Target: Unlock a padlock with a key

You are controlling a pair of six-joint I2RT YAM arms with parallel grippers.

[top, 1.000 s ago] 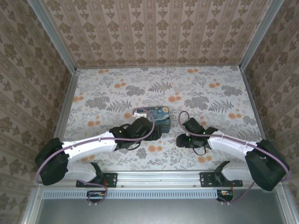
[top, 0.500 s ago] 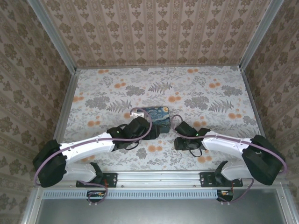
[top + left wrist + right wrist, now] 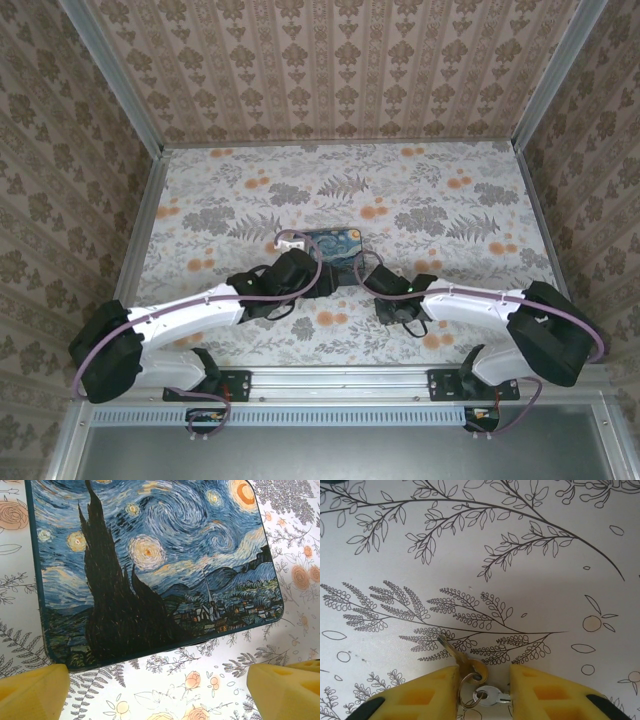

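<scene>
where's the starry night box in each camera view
Top external: starry night box mid-table, at the picture's centre.
Left wrist: across the upper two thirds, its near edge toward the camera.
Right wrist: keys lying on the cover here.
Shared landmark: floral table cover, in all three.

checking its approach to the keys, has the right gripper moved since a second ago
Yes. In the top view the right gripper has turned a little, still near the dark blue starry-night-painting box, which has stayed put.
</scene>
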